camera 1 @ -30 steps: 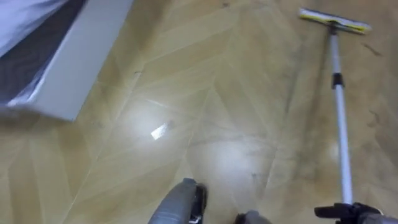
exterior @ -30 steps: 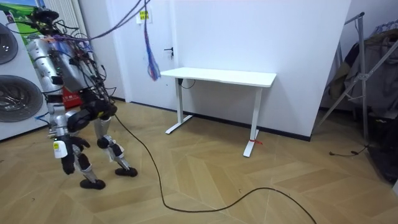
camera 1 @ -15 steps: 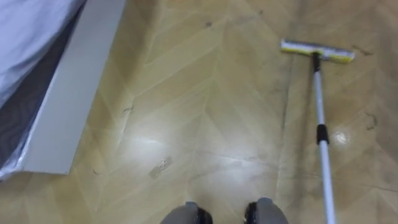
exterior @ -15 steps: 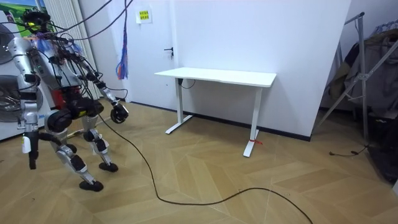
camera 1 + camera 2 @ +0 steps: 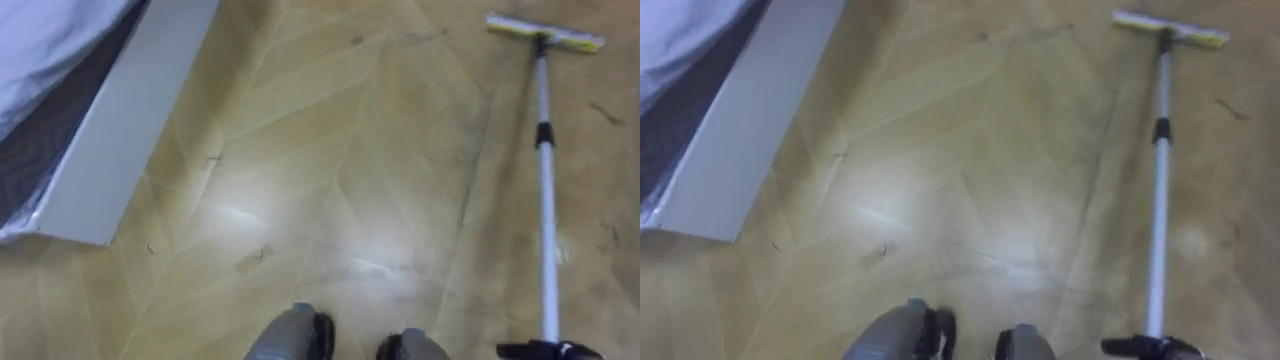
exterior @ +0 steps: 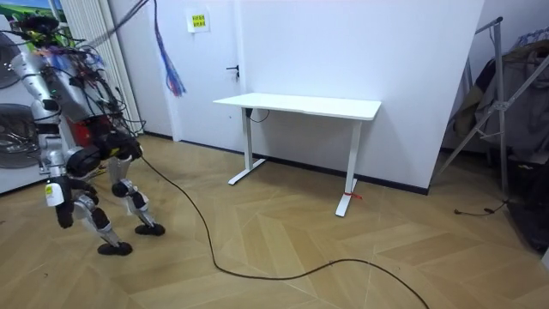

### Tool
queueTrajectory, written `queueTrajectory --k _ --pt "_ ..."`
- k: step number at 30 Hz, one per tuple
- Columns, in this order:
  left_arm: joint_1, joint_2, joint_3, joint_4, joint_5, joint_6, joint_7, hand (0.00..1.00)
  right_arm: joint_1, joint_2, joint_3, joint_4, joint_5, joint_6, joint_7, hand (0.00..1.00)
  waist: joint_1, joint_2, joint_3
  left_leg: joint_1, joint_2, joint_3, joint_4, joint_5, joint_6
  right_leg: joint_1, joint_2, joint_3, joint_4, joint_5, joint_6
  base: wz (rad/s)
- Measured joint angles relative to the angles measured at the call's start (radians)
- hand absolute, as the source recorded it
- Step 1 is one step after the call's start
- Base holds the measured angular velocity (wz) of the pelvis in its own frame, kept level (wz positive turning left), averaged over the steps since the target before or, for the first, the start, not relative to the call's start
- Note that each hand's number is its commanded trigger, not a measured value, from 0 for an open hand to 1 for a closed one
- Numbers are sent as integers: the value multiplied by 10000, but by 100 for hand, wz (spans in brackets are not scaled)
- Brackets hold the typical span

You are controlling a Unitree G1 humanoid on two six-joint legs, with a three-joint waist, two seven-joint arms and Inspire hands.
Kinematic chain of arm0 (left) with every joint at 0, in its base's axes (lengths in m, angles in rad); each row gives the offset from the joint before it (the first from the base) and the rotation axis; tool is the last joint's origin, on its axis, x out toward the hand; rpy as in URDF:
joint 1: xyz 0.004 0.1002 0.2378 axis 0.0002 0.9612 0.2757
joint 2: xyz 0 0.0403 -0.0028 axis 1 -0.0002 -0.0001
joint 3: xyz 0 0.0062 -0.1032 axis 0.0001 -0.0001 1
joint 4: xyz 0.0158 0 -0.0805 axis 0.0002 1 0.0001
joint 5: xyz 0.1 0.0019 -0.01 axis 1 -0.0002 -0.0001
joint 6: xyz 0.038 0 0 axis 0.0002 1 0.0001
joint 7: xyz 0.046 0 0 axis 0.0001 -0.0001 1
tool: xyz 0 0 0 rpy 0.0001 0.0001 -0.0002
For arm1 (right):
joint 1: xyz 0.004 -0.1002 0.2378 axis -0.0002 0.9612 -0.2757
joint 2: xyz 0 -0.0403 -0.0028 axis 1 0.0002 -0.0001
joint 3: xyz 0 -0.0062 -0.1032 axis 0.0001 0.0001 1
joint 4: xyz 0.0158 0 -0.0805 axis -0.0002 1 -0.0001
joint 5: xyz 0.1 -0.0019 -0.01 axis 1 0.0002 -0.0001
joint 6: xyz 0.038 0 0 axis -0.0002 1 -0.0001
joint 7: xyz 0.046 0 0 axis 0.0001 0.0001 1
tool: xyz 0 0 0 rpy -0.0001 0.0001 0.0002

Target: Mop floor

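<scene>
A white-sheeted bed is lying well off to the left of the right hand, its grey side panel running as a straight slanting edge down to a corner at the lower left; between that edge and the hand a broad stretch of wooden floor is lying open, catching a glare of light; the mop is reaching straight ahead from the hand, and the mop head is resting flat on the boards at the top right, far from the hand and well apart from the bed; the hand is sitting at the pole's near end, at the lower edge, though whether it is clamped there cannot be told; in the room view the robot is standing at the room view's left, its left hand hanging low by its legs, state unreadable, with a white desk well apart from it toward the room view's right.
</scene>
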Motion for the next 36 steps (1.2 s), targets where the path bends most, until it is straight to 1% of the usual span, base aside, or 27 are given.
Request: queueTrajectory --k 1,3,4,6,7,8,9,10,11,12,13,14,15,16,17,19,20,21,23,26,27,29,31,32,33,34,36 --pt "-2 -8 1 12 -1 13 -63 0 129 -1 -1 4 79 0 67 100 4 -16 -9 67 13 66 1 -65 78 63 -46 -6 22 -21 49 15" --pt "-184 -146 -4 163 22 -12 -196 0 775 -48 85 119 119 -29 314 100 -17 -26 -12 367 15 487 96 -410 303 -3 -382 -184 743 94 308 2" --pt "-230 -172 -5 161 23 -59 -222 0 975 -48 106 194 69 -28 324 100 -29 5 -27 459 -2 562 114 -509 358 -14 -448 -217 919 135 386 -6" --pt "-352 -271 -3 102 12 -296 -326 0 1700 -8 279 467 -246 -8 248 100 -85 262 -59 713 4 730 278 -948 485 -182 -586 -237 1671 439 818 -24" --pt "-362 -306 -2 99 12 -307 -322 0 1878 20 406 467 -319 3 211 100 -97 344 -87 727 5 737 337 -1058 504 -353 -601 -254 1974 640 839 -40" --pt "-354 -371 -10 93 18 -303 -318 0 2236 102 542 462 -392 17 78 100 -168 502 -130 761 -14 690 417 -1225 558 -754 -603 -213 2560 1013 854 -53" --pt "-342 -415 0 47 17 -300 -309 0 2532 244 569 459 -404 19 -54 100 -191 562 -111 850 -51 667 399 -1303 590 -1151 -553 -45 2590 1029 849 -58" --pt "-333 -439 1 52 16 -290 -295 0 2648 338 604 465 -404 19 -145 100 -213 594 -97 900 -54 658 363 -1335 589 -1363 -548 -33 2487 1014 840 -57" --pt "-320 -495 -3 69 19 -249 -232 0 2877 560 602 462 -470 19 -283 100 -343 724 -58 1033 -60 516 331 -1378 553 -1611 -578 -153 1853 1034 808 -29" --pt "-299 -502 2 76 22 -141 -111 0 3125 879 589 452 -625 31 -413 100 -565 788 -104 1143 -86 375 295 -1459 451 -1580 -611 -287 772 1184 723 -11" --pt "-306 -470 10 70 40 -75 -47 0 3229 1078 555 434 -754 47 -432 100 -694 755 -96 1229 -141 352 290 -1509 397 -1483 -606 -318 283 1364 642 13" --pt "-317 -506 42 78 125 -6 89 0 3376 1353 506 448 -871 97 -450 100 -893 673 -34 1383 -173 256 395 -1692 267 -1346 -642 -444 135 1295 459 0" --pt "-314 -617 37 86 102 4 209 0 3457 1516 504 449 -922 118 -461 100 -896 682 -40 1512 -142 21 519 -1837 115 -1163 -560 -572 159 1148 319 -8" --pt "-314 -666 40 89 91 5 226 0 3452 1565 508 445 -924 126 -471 100 -894 685 -38 1558 -123 -85 590 -1884 39 -1073 -547 -613 176 1069 261 -18" --pt "-311 -785 39 89 93 9 305 0 3396 1609 507 415 -1011 215 -476 100 -884 685 -34 1691 -4 -139 731 -1981 -78 -889 -502 -711 208 926 157 0" --pt "-309 -909 38 89 86 13 352 0 3151 1564 494 458 -1138 308 -529 100 -870 653 -26 1797 107 -126 1093 -1990 -107 -669 -487 -776 389 662 50 9" --pt "-294 -946 -3 92 3 23 353 0 2845 1478 496 509 -1158 306 -597 100 -796 636 -15 1797 178 -135 1412 -1962 -159 -539 -458 -834 492 511 -27 11" --pt "-256 -944 -15 74 -37 55 359 0 2488 1365 500 521 -1228 296 -719 100 -751 550 15 1772 221 -140 1665 -1858 -350 -434 -457 -859 555 398 -93 9" --pt "-241 -907 10 82 -3 108 369 0 1813 1112 485 622 -1238 293 -785 100 -748 495 27 1858 318 -91 1671 -1753 -537 -266 -460 -925 491 392 -148 12" --pt "-246 -770 97 132 -25 73 562 0 802 831 362 441 -1344 166 -928 100 -586 350 98 2361 338 -116 1116 -1750 -544 31 -377 -930 243 518 -288 0" --pt "-250 -672 233 138 -20 37 653 0 473 810 148 359 -1296 34 -927 100 -590 220 96 2583 334 -113 787 -1747 -550 175 -367 -965 102 554 -315 7" --pt "-277 -555 256 148 -24 -101 811 0 89 807 34 204 -1049 -209 -901 100 -554 181 72 2901 353 -123 362 -1740 -562 497 -321 -1137 -224 653 -366 21" --pt "-386 -499 297 180 2 -197 831 0 -62 820 -9 -34 -850 -330 -763 100 -536 173 52 3383 442 -142 -260 -1712 -608 982 -286 -1393 -719 797 -394 29" --pt "-444 -498 349 210 11 -233 832 0 -72 867 -192 -43 -855 -383 -633 100 -537 130 48 3843 504 -123 -818 -1644 -698 1417 -245 -1535 -1155 946 -392 26" --pt "-447 -476 469 234 12 -308 841 0 -67 938 -312 -41 -905 -389 -447 100 -524 12 49 4304 515 -121 -1414 -1406 -687 1867 -190 -1577 -1692 1133 -374 18" --pt "-449 -464 484 257 12 -328 848 0 -38 955 -303 -41 -899 -380 -351 100 -519 -31 36 4523 523 -122 -1681 -1250 -690 2102 -153 -1597 -2002 1255 -369 0" --pt "-448 -444 739 404 25 -346 952 0 299 953 -277 -63 -891 -429 -51 100 -514 -146 25 5593 564 -110 -2965 -706 -725 3167 25 -1611 -3315 1776 -336 -5"
